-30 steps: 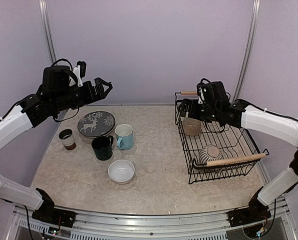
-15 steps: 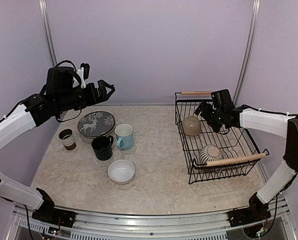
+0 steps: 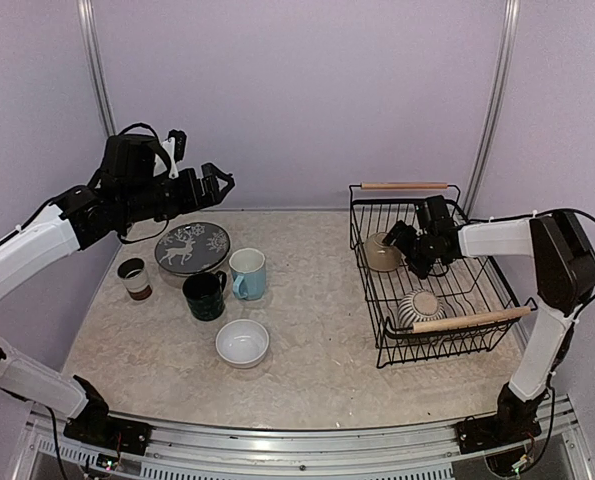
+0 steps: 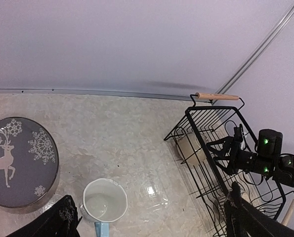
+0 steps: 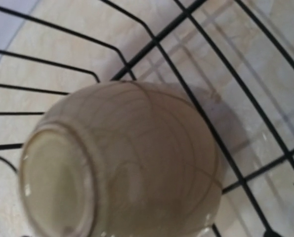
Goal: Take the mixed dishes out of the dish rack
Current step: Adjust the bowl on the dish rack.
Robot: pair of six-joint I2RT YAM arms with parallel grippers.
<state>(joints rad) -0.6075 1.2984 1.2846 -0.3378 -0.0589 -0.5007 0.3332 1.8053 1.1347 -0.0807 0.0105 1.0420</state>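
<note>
The black wire dish rack (image 3: pixel 477 285) stands at the right, with wooden handles at the back (image 3: pixel 405 185) and front (image 3: pixel 472 320). A beige cup (image 3: pixel 381 253) stands upside down in the rack's back left corner and fills the right wrist view (image 5: pixel 127 163). A striped grey dish (image 3: pixel 420 308) sits at the rack's front. My right gripper (image 3: pixel 405 242) is low inside the rack, right beside the beige cup, jaws apart; its fingers are out of the right wrist view. My left gripper (image 3: pixel 213 182) is open and empty, high above the deer-pattern plate (image 3: pixel 192 247).
On the table at the left stand the brown-white cup (image 3: pixel 134 278), the dark green mug (image 3: pixel 205 295), the light blue mug (image 3: pixel 247 273) and a white bowl (image 3: pixel 242 343). The left wrist view shows the plate (image 4: pixel 18 160), blue mug (image 4: pixel 105 200) and rack (image 4: pixel 211 133).
My right gripper has dropped from above the rack's back edge down into the rack, next to the beige cup. My left arm has drifted slightly right.
</note>
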